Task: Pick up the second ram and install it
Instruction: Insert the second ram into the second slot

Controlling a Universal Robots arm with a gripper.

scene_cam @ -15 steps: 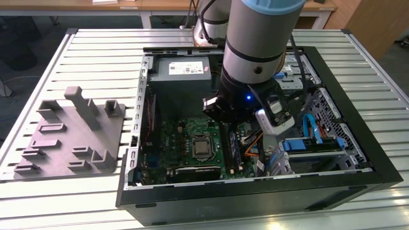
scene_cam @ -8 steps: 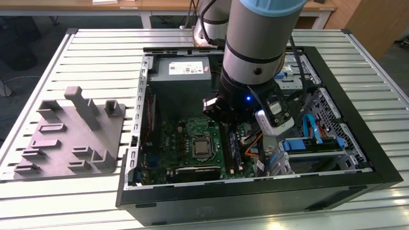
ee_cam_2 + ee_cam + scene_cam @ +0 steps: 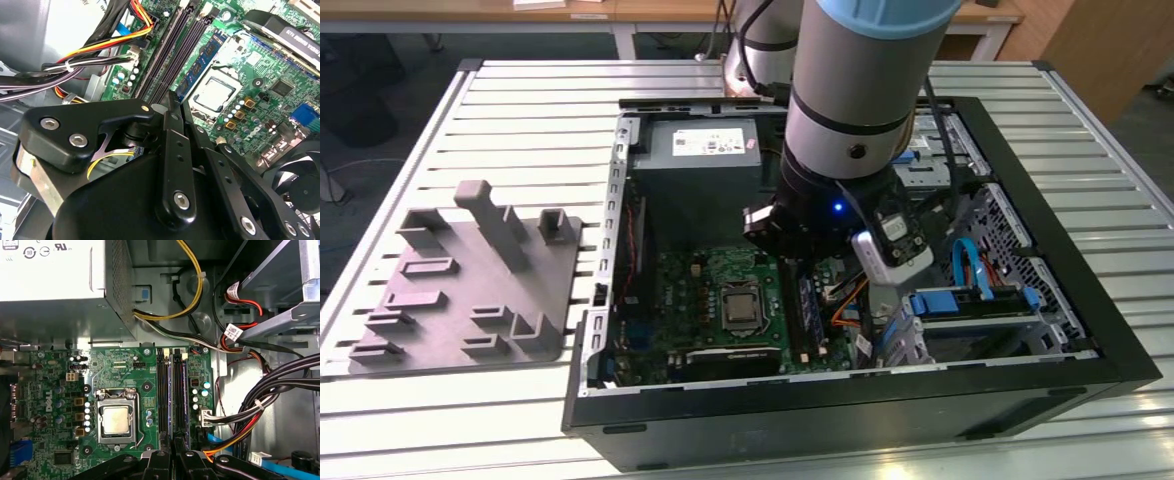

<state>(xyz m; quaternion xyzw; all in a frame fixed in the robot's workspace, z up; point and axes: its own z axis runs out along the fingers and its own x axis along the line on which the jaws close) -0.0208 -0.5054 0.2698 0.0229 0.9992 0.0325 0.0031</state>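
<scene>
The end effector (image 3: 172, 456) hovers low over the green motherboard (image 3: 125, 365) inside the open computer case (image 3: 1067, 330); its fingers close narrow, holding the second ram; the second ram (image 3: 178, 390) sits in the black slots (image 3: 162, 390).

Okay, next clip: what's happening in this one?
A robot arm is reaching down into an open computer case, its gripper low over the motherboard's black memory slots. A bluish ram stick sits along those slots, held in the jaws, beside the bare processor. Whether it is fully seated cannot be told.
</scene>
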